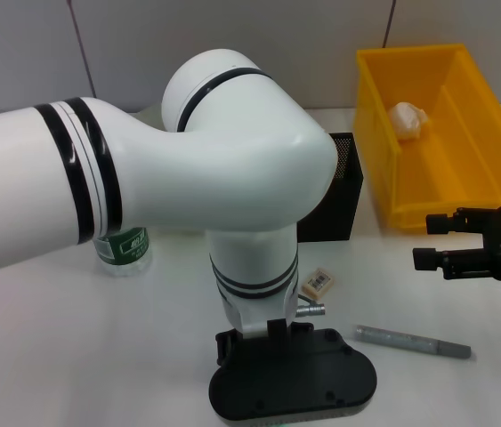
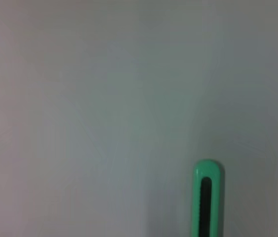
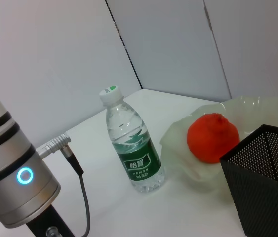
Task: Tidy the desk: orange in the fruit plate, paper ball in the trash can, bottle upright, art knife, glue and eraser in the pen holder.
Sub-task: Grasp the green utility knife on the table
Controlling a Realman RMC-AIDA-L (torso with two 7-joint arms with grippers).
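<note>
The paper ball (image 1: 408,118) lies in the yellow bin (image 1: 481,182). The orange (image 3: 213,137) sits in the pale fruit plate (image 3: 250,111). The bottle (image 3: 131,148) stands upright; it is partly hidden behind my left arm in the head view (image 1: 124,249). The eraser (image 1: 317,285) and a grey glue stick (image 1: 410,342) lie on the table in front of the black mesh pen holder (image 1: 335,191). The green art knife (image 2: 208,197) lies on the table below my left gripper (image 1: 293,378), which hangs low at the front. My right gripper (image 1: 430,240) is open and empty beside the bin.
My left arm (image 1: 143,169) crosses most of the head view and hides the plate and part of the table. Its wrist and cable (image 3: 64,153) stand near the bottle. The table is white with a grey wall behind it.
</note>
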